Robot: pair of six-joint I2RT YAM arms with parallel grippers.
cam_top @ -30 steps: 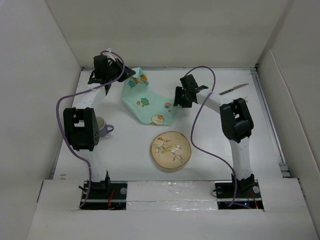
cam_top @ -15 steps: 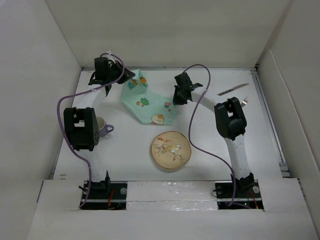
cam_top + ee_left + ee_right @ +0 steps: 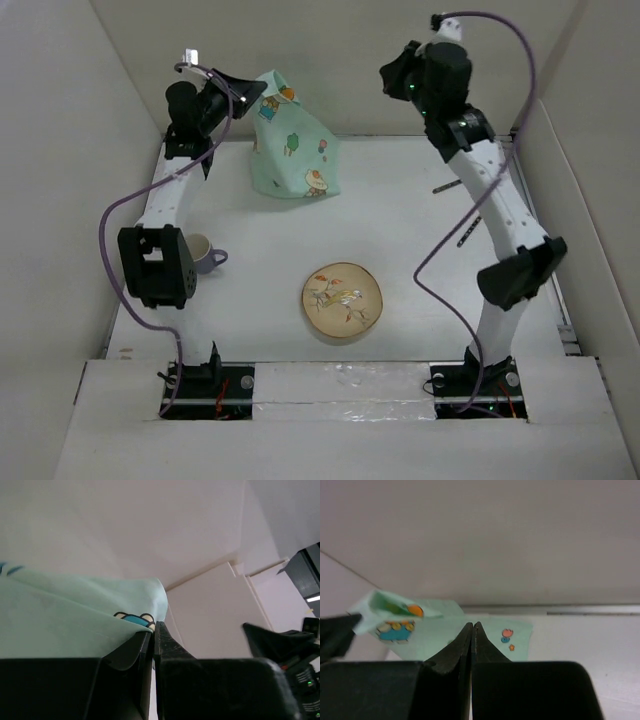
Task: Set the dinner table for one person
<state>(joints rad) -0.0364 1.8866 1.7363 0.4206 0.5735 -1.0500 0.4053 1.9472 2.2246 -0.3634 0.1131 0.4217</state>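
The dinner table (image 3: 420, 260) is a white tabletop with white walls. My left gripper (image 3: 255, 93) is raised at the back left and shut on a corner of the mint-green cartoon-print cloth (image 3: 292, 150). The cloth hangs from it like a tent, its lower edge resting on the table. In the left wrist view the cloth (image 3: 75, 615) is pinched at my left gripper (image 3: 154, 626). My right gripper (image 3: 388, 76) is held high at the back, shut and empty. In its own view my right gripper (image 3: 472, 625) points toward the cloth (image 3: 445, 635) from a distance.
A round patterned plate (image 3: 342, 300) lies front centre. A lilac cup (image 3: 205, 252) stands by the left arm. Dark bits of cutlery (image 3: 447, 186) show beside the raised right arm, mostly hidden by it. A purple cable (image 3: 440, 250) hangs from each arm.
My left gripper has lifted the cloth corner up, so the cloth now hangs instead of lying flat. My right gripper shut and swung up and back, away from the cloth's edge.
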